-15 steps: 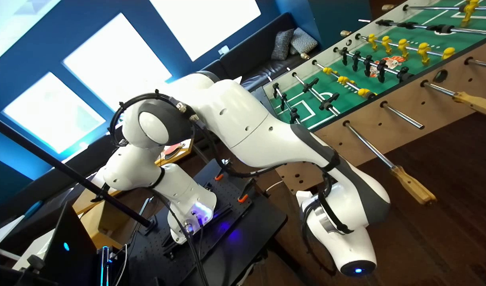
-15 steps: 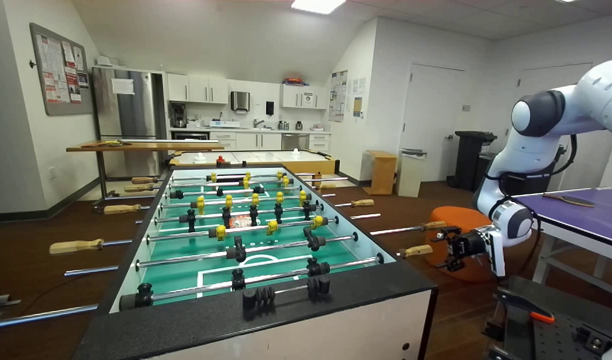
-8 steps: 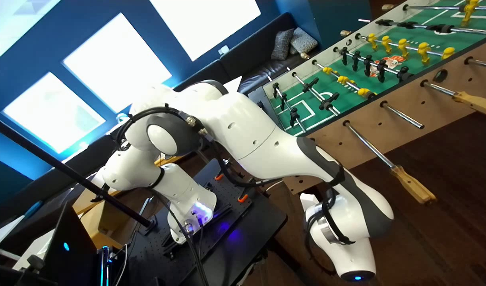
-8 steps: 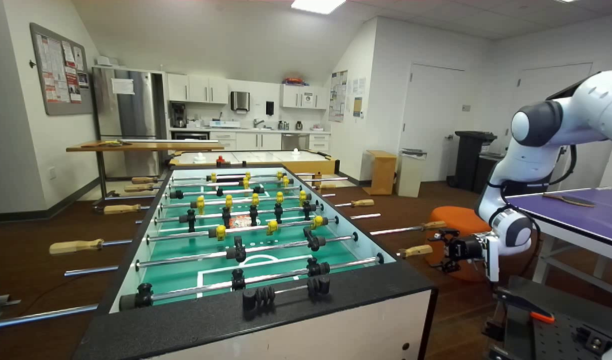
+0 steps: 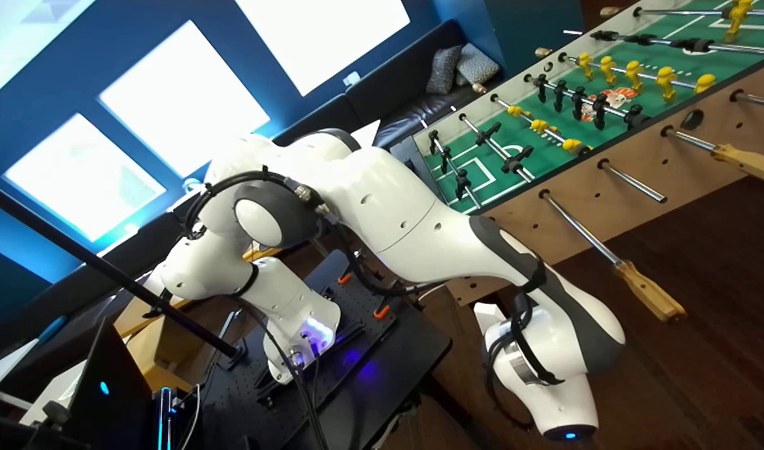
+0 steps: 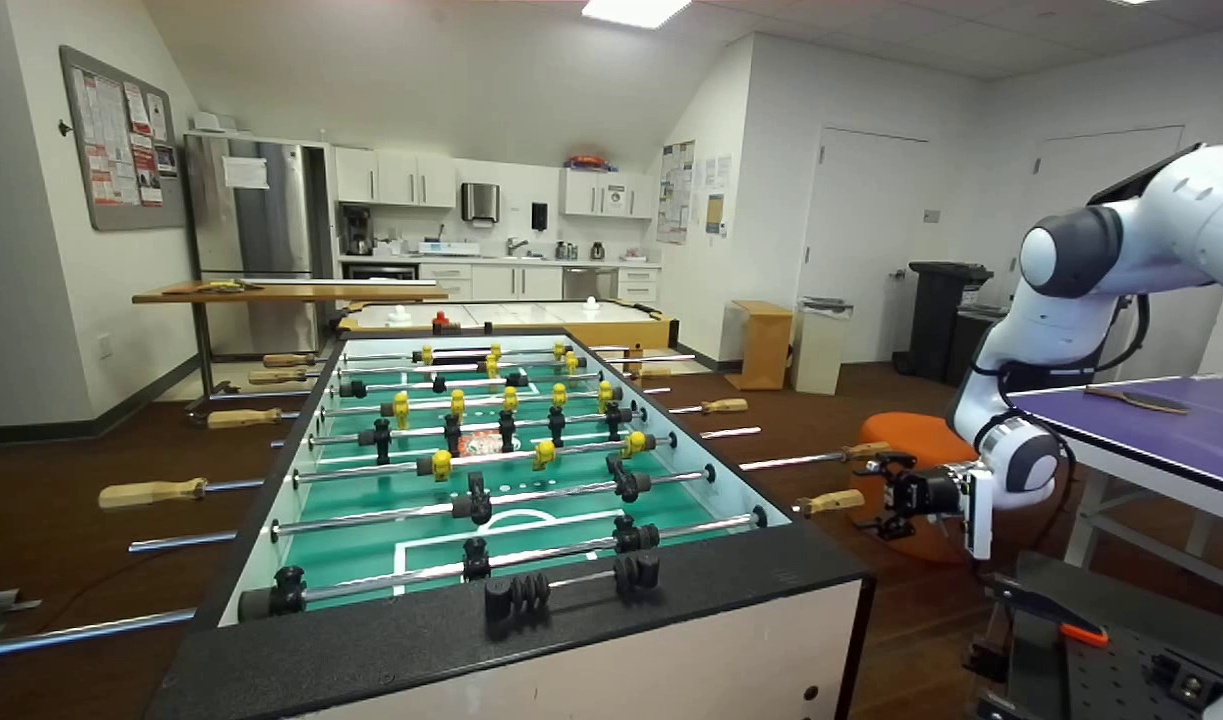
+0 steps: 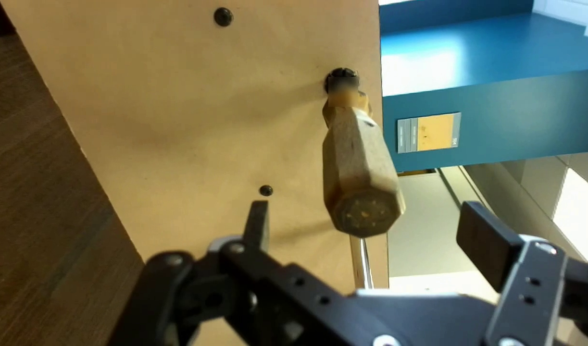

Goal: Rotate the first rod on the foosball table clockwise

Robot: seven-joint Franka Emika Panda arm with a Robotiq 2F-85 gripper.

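Pincer (image 7: pixel 370 229) wide and holding nothing: in the wrist view the handle (image 7: pixel 361 168) shows about midway between the fingers (image 7: pixel 487 242), with a gap on either side. Over the past second the pincer has shifted a little toward the foosball table (image 6: pixel 761 572) and lost a slight droop, so that in an exterior view it now faces the handle's free end nearly level. Most of that came in the first half second; since then the arm (image 5: pixel 413 215) has made only small corrections, which suggests aiming rather than travel. Nothing on the foosball table has moved: it stands beside the arm, and the dark figures (image 6: pixel 476 560) on the handle's rod, taken as the first rod (image 6: pixel 551 553), keep the same pose throughout, so the turn has not begun. Whether the handle's end lies just inside the fingertips or just short of them cannot be told. For the task this looks like the end of the approach; the next move would likely run straight on along the handle, followed by a close and a clockwise twist of the wrist. The handle's flat facets should help the grip, though an off-centre close might slide the rod lengthwise instead of turning it.
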